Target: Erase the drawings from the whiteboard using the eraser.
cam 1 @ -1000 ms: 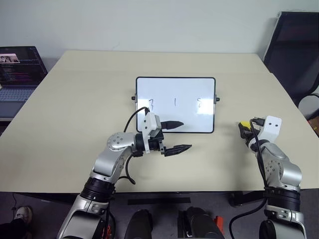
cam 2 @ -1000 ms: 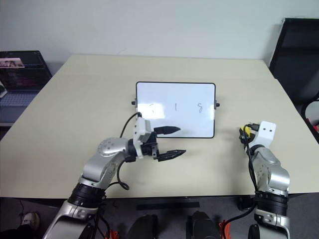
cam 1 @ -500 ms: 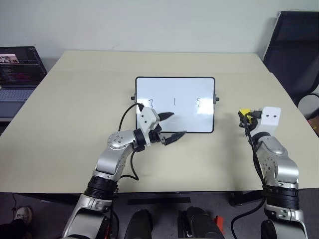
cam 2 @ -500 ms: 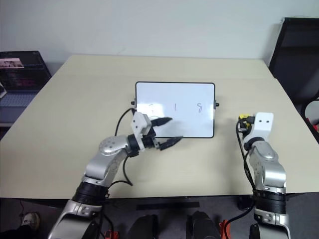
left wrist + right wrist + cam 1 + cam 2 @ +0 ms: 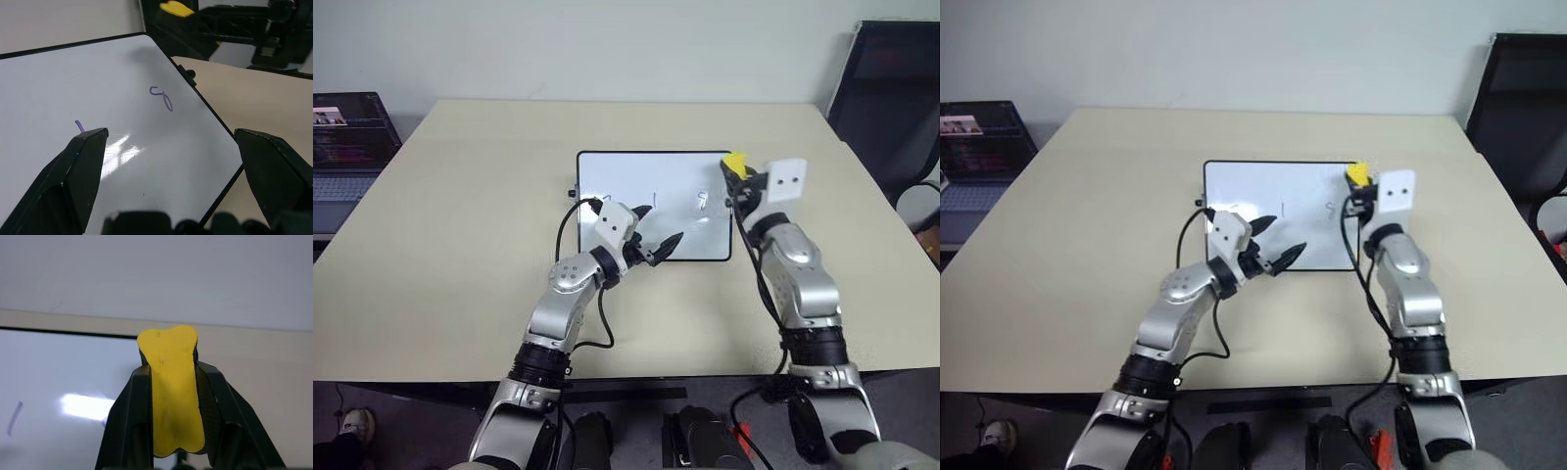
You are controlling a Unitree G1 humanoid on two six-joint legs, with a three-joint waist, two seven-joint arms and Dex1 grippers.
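While right pincer (image 5: 171, 396) grips eraser (image 5: 172, 382), whiteboard (image 5: 73, 98) glossy

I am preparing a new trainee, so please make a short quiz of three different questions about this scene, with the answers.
1. True or false: the right gripper is shut on the yellow eraser.
2. How do the jaws of the left gripper stand? A) open, over the whiteboard B) shut on the eraser C) shut on a pen
3. Fill in: the drawings on the whiteboard are not yet ____.

Key:
1. True; both fingers press its sides, and it is held near the board's far right corner.
2. A; nothing is between them.
3. Erased; marker lines can be seen on the white surface.
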